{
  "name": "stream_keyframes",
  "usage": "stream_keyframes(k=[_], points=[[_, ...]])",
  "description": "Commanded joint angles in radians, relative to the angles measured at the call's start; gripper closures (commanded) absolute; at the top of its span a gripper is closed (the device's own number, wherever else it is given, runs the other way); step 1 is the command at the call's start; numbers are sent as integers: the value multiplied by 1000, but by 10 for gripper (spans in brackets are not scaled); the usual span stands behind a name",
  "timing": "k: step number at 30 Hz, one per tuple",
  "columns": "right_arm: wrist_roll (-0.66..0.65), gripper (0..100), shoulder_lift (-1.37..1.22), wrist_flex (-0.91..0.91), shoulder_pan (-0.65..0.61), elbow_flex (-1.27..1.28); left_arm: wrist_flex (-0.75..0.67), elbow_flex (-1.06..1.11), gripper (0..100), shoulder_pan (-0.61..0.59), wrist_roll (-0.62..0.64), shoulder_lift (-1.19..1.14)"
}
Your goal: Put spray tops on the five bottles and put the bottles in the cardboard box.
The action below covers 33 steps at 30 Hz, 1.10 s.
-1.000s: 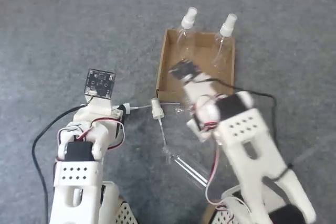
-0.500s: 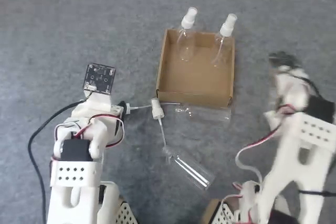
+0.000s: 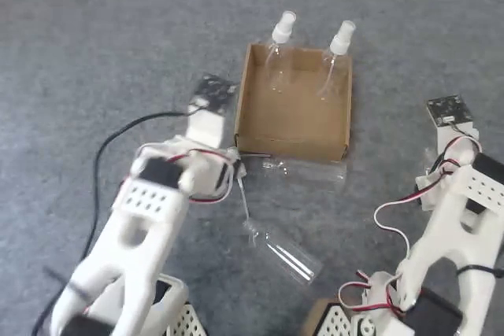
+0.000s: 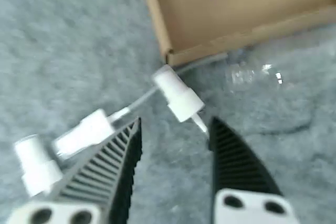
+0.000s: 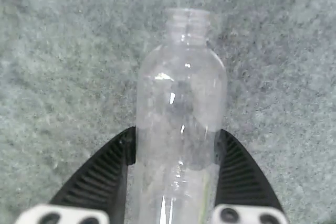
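A white spray top lies on the grey carpet just off the cardboard box's near corner. My left gripper is open just short of this spray top, with its fingers on either side. More white spray-top parts lie beside one finger. My right gripper is shut on a clear uncapped bottle, neck pointing away from it. The right arm stands to the right of the box. Two capped bottles lean at the box's back wall.
An uncapped clear bottle lies along the box's front wall, and another lies nearer the arms' bases. A thin dip tube runs between them. Grey carpet stretches open to the left of the box.
The right arm swung from in front of the box out to the right side. The left arm moved forward and right, up to the spray top by the box corner.
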<state>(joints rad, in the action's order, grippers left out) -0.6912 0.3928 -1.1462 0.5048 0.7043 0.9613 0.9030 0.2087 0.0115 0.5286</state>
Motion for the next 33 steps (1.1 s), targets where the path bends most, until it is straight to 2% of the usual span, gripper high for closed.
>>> stream_keyframes(k=[1, 8, 15, 21, 27, 33], points=[[-9, 887, 4, 10, 13, -9, -71, -96, 773, 23, 71, -180], [-9, 887, 4, 8, 8, -9, -117, -166, 783, 5, 172, -388], [-9, 887, 4, 8, 8, -9, -153, -170, 795, 3, 170, -460], [-11, 887, 4, 8, 8, -9, -143, -171, 863, -3, 101, -491], [-15, 887, 4, 7, 8, -9, -54, -173, 896, -57, 9, -468], [-17, 887, 4, 7, 2, -9, 118, -174, 896, -121, -262, -354]])
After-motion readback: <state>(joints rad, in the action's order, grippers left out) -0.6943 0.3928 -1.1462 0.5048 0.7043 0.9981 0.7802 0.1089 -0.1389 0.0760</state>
